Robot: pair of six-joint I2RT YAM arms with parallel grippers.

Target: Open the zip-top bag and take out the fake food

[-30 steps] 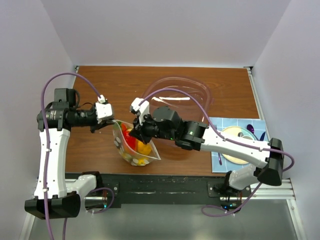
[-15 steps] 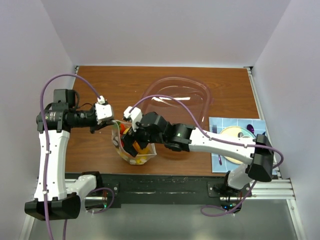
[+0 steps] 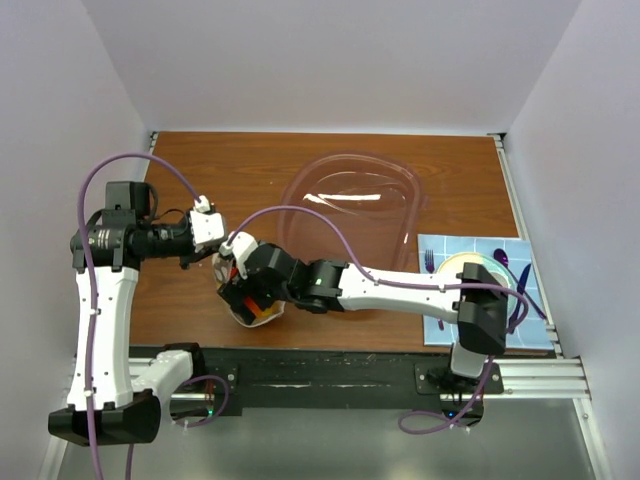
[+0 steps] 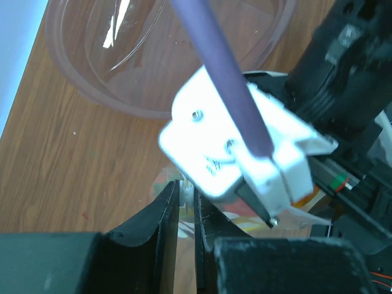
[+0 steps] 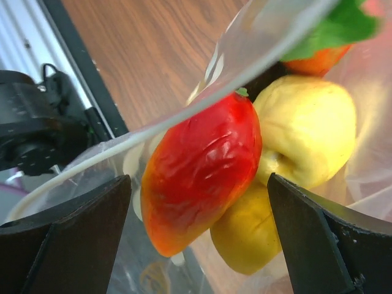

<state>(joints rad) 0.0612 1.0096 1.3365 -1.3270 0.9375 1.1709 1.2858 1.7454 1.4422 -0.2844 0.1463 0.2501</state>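
The zip-top bag [image 3: 262, 316] sits near the table's front edge, mostly hidden under my right arm in the top view. My left gripper [image 3: 214, 256] is shut on the bag's upper left rim; in the left wrist view the clear rim is pinched between the narrow jaws of the left gripper [image 4: 185, 205]. My right gripper [image 3: 243, 292] is inside the bag's mouth and open wide. In the right wrist view the right gripper [image 5: 199, 242] straddles the fake food without touching it: a red-orange fruit [image 5: 202, 165], two yellow pieces [image 5: 306, 125], and an orange one with a green leaf [image 5: 321, 58].
A large clear pinkish bowl [image 3: 355, 200] stands behind the bag. At the right lies a blue placemat [image 3: 437, 255] with a plate, spoon and fork. The black rail [image 3: 330, 370] runs along the table's front edge just below the bag.
My right gripper has opened and moved left and down into the bag's mouth. The bag has shifted a little to the left. The left gripper keeps its hold.
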